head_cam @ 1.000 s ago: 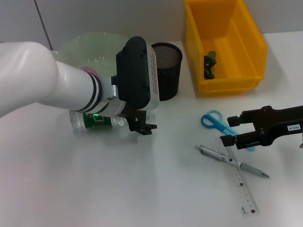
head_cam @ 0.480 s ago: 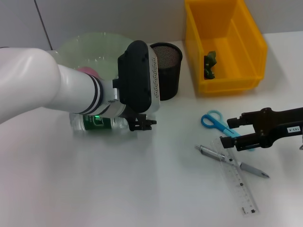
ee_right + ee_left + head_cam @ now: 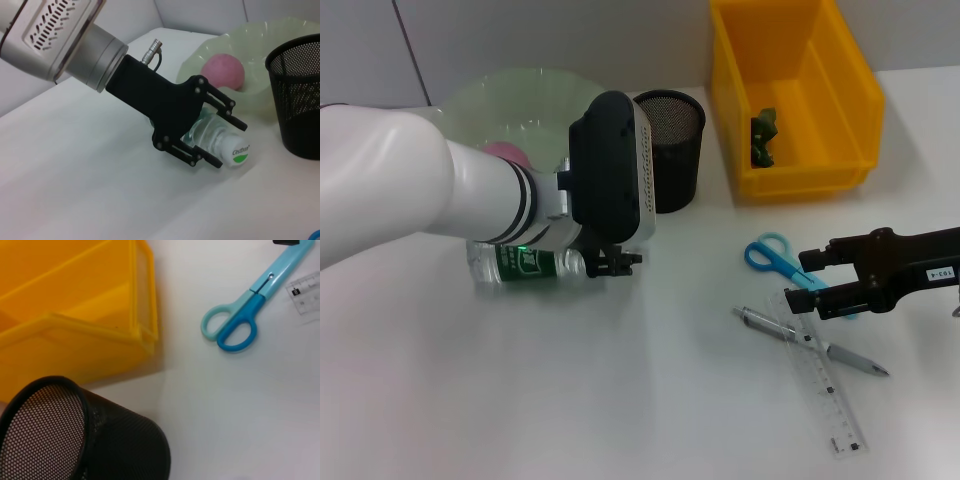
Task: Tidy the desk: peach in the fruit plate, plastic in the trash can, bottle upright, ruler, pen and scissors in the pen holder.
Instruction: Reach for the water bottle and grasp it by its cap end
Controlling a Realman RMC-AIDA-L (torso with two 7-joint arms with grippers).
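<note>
Your left gripper [image 3: 617, 262] has slid back along the bottle [image 3: 525, 263] over the last second: its fingers [image 3: 227, 106], which stood off past the cap, now straddle the neck end, 1 pair on each side of the clear plastic. They look closed in around the bottle, though you cannot tell whether they grip it firmly. The bottle lies on its side on the desk [image 3: 620, 400], cap [image 3: 236, 153] toward the pen holder [image 3: 671, 150], just in front of the plate [image 3: 500, 100]. The peach [image 3: 222, 71] sits in the plate.

Next along, the black mesh pen holder stands upright between plate and bin [image 3: 790, 90]. The yellow bin holds 1 green scrap [image 3: 763, 135] of plastic near its front wall.

Toward the right, nothing on the desk has shifted. The scissors [image 3: 775, 258] lie flat with the blue handles facing the holder. The pen [image 3: 810, 342] lies across the ruler [image 3: 825, 385], touching it, just in front of the scissors.

Your right gripper [image 3: 817, 279] hovers in the same place as a second ago, over the scissor blades, its 2 fingers parted and holding nothing.
</note>
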